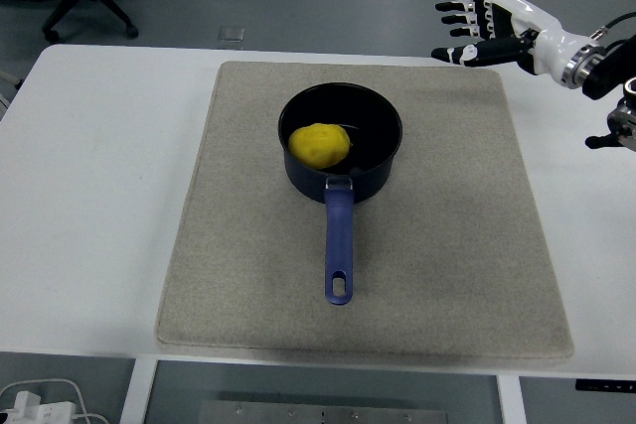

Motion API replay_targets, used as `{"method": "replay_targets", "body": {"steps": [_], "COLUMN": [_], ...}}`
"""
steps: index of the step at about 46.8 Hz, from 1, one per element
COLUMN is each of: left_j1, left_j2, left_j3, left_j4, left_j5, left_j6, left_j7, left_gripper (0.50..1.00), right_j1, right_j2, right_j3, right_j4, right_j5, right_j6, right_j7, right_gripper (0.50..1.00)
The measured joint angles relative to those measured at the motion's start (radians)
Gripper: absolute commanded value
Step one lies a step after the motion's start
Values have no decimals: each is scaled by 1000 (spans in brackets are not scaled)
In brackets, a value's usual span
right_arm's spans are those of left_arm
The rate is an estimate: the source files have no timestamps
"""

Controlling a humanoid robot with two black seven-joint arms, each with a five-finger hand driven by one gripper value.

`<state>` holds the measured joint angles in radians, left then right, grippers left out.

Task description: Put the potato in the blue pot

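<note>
I see potato (318, 145) lying inside blue pot (341, 142) on beige mat (447, 245) | right hand (489, 25) raised over table's far edge, fingers spread, holding nothing.
</note>
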<state>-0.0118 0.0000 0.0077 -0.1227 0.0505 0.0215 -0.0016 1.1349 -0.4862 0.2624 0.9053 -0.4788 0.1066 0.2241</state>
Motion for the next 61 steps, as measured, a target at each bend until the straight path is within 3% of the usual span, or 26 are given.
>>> {"method": "replay_targets", "body": {"steps": [14, 28, 61], "left_j1": [0, -1, 0], "left_j2": [0, 0, 0], "left_j3": [0, 0, 0], "left_j4": [0, 0, 0], "left_j5": [0, 0, 0], "left_j6": [0, 0, 0], "left_j7": [0, 0, 0], "left_gripper": [996, 996, 996], "right_j1": [-57, -102, -129], "right_j2": [35, 51, 68], "right_j3": [5, 3, 40], "right_j4": [-11, -91, -117], "right_j5": [259, 458, 488], "right_j6": [-77, -82, -82], "right_j7": [0, 0, 0], "right_gripper": [901, 909, 913]}}
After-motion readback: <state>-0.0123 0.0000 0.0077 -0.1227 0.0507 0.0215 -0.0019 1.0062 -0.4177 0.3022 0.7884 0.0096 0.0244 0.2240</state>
